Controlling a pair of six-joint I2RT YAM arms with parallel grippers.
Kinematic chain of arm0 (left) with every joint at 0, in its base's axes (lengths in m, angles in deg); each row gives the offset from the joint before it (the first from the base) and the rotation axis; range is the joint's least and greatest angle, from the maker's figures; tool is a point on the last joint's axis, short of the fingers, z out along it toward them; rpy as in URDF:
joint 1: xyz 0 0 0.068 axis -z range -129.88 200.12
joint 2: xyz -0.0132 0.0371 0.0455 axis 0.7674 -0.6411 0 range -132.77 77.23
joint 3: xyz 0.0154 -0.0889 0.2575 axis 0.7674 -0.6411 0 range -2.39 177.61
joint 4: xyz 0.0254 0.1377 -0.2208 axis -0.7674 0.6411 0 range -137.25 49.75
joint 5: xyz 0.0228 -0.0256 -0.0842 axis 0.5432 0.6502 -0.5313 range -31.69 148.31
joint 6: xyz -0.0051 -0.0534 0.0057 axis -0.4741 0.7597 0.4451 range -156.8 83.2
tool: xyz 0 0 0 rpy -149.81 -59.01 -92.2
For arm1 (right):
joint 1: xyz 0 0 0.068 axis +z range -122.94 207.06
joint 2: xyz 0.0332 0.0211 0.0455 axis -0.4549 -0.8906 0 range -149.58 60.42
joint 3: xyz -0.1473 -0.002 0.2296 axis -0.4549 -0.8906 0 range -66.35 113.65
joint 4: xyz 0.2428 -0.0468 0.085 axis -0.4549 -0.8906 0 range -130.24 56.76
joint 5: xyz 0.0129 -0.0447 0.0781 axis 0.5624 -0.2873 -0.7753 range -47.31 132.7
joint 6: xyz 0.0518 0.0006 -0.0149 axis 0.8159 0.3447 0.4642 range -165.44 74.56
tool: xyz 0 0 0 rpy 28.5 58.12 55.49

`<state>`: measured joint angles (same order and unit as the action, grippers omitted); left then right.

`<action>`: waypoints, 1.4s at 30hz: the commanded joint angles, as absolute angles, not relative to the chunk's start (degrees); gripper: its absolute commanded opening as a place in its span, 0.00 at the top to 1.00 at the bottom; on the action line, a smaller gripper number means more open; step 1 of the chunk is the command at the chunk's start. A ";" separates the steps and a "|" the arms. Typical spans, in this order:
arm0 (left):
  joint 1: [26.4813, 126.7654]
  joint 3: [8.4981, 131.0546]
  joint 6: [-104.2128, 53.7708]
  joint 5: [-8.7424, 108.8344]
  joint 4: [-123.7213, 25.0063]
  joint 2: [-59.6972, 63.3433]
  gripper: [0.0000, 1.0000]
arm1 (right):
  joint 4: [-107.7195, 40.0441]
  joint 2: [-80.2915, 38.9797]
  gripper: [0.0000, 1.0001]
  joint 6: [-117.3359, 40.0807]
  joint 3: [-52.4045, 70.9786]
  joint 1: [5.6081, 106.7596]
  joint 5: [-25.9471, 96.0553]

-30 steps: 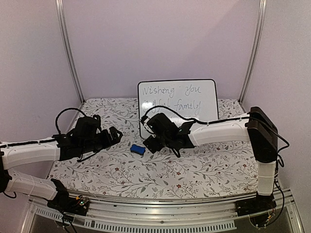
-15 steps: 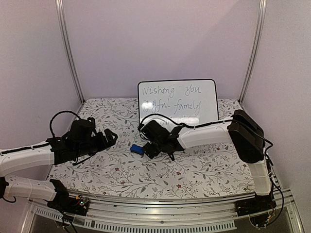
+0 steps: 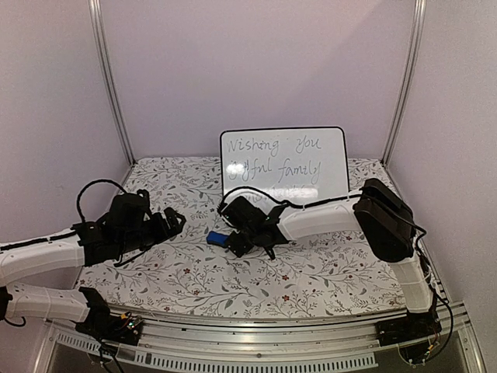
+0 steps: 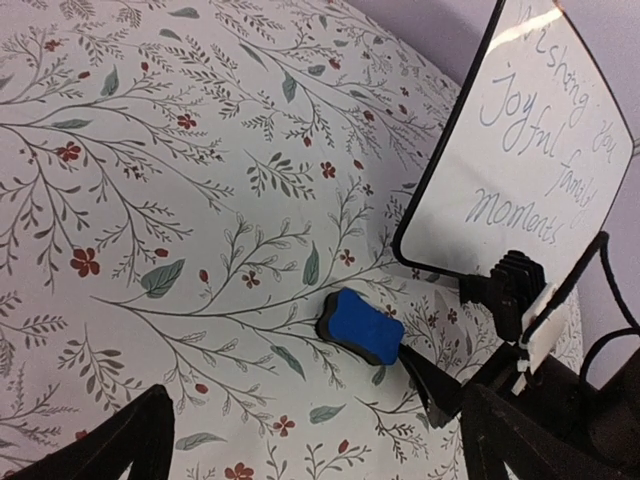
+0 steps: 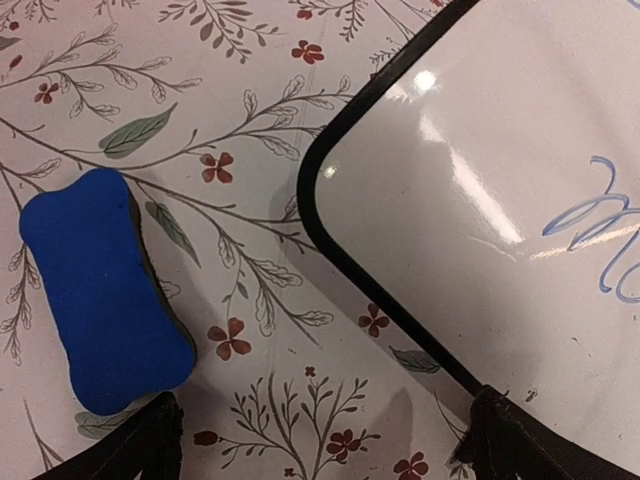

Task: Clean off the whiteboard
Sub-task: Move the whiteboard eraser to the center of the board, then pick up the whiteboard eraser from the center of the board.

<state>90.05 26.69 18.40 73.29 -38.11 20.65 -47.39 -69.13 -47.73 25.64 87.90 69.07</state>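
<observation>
The whiteboard (image 3: 283, 159) stands upright at the back of the table, with blue handwriting on it. It also shows in the left wrist view (image 4: 520, 150) and the right wrist view (image 5: 500, 200). The blue eraser (image 3: 217, 238) lies flat on the floral cloth in front of the board's left corner. My right gripper (image 3: 235, 243) is open and low, just right of the eraser (image 5: 100, 290), whose near end lies by my left finger (image 5: 130, 445). My left gripper (image 3: 175, 220) is open and empty, left of the eraser (image 4: 362, 326).
The floral tablecloth (image 3: 194, 272) covers the table. Metal frame posts (image 3: 109, 78) stand at the back corners, with lilac walls around. My right arm's cable (image 3: 233, 194) loops in front of the board's lower left corner.
My right gripper has moved left and down, up to the eraser. My left arm has drawn back a little to the left.
</observation>
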 commanded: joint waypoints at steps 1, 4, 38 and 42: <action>90.86 25.42 19.30 74.54 -37.29 21.20 0.00 | -45.75 -70.04 0.01 -48.61 26.06 89.57 66.53; 90.84 25.12 19.66 74.70 -37.58 21.25 0.00 | -45.18 -70.50 0.01 -49.29 27.05 90.63 66.14; 96.86 56.04 13.11 76.96 -32.73 -21.88 0.00 | -51.36 -38.85 0.01 -34.21 3.30 82.91 78.56; 99.62 62.80 12.37 80.60 -29.03 -29.49 0.06 | -51.70 -32.34 0.01 -30.33 -2.36 79.70 78.52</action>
